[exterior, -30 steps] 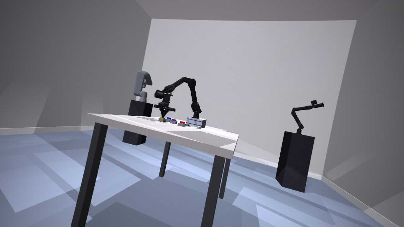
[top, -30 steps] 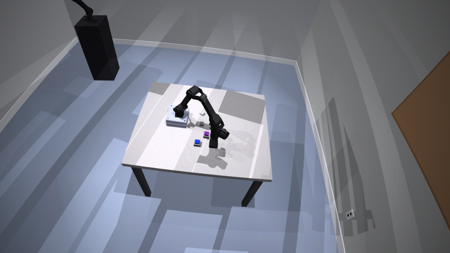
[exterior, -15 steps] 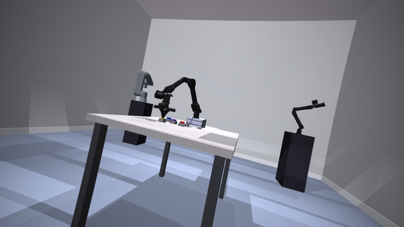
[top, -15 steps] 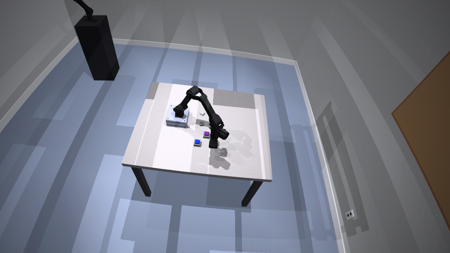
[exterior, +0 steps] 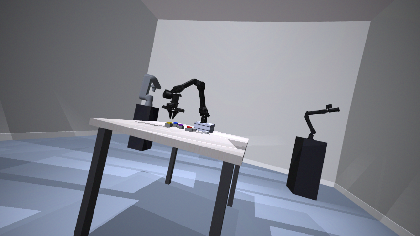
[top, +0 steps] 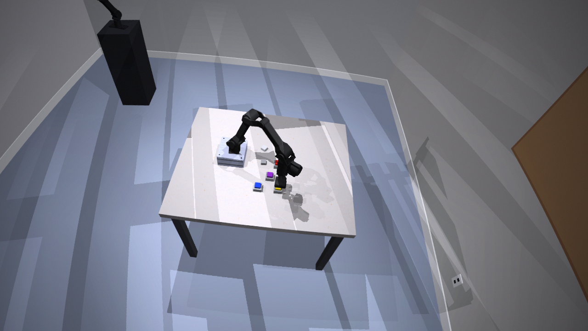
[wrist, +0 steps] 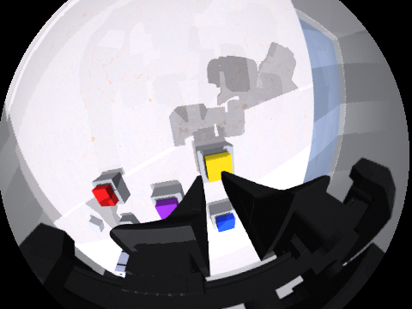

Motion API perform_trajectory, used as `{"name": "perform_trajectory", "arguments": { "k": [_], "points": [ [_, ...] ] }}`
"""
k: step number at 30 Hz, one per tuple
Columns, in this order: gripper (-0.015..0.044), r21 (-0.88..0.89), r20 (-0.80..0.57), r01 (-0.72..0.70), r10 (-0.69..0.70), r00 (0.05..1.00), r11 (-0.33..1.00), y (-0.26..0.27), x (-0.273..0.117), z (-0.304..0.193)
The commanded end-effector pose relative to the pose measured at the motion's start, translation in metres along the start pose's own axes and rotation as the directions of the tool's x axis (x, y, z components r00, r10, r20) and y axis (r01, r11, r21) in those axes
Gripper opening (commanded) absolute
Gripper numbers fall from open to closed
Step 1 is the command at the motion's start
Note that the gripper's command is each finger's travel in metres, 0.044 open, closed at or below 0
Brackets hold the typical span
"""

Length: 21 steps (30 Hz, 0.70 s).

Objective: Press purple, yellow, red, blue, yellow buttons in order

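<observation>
Four square buttons on grey bases — yellow button [wrist: 219,165] farthest from the arm base [top: 231,155]; blue button [wrist: 226,221], purple button [wrist: 166,206], red button [wrist: 106,195] nearer.

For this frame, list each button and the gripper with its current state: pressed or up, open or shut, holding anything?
Gripper: fingers slightly parted, holding nothing, raised above the yellow button.
Yellow button: untouched, looks up.
Purple button: untouched, up.
Red button: untouched, up.
Blue button: untouched, partly hidden between the fingers.
Small grey blocks: resting on the table, apart from the arm.

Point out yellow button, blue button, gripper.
yellow button [wrist: 219,166], wrist view, on its top face.
blue button [top: 257,185], top view, on its cap.
gripper [exterior: 173,115], exterior view, between the fingertips, fingers slightly apart.
</observation>
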<state>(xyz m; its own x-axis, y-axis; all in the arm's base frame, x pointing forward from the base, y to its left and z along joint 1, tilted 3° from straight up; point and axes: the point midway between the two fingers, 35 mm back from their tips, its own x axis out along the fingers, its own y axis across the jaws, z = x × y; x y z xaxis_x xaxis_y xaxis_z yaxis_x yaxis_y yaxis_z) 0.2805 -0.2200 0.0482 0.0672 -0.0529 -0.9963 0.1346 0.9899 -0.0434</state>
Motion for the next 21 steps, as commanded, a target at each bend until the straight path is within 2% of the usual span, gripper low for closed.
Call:
{"name": "perform_trajectory", "arguments": {
  "k": [1,9,10,15,21],
  "points": [
    [0.0178,-0.026,-0.002,-0.012,0.012,1.0,1.0,0.056,-0.007,0.022],
    [0.0387,-0.025,-0.007,-0.024,0.024,1.0,0.999,0.189,-0.026,0.033],
    [0.04,-0.025,-0.007,-0.025,0.025,1.0,0.999,0.206,-0.028,0.03],
    [0.04,-0.025,-0.008,-0.029,0.029,1.0,0.999,0.283,-0.042,0.007],
    [0.04,-0.024,-0.006,-0.032,0.032,0.999,0.999,0.362,-0.059,-0.044]
  ]
}}
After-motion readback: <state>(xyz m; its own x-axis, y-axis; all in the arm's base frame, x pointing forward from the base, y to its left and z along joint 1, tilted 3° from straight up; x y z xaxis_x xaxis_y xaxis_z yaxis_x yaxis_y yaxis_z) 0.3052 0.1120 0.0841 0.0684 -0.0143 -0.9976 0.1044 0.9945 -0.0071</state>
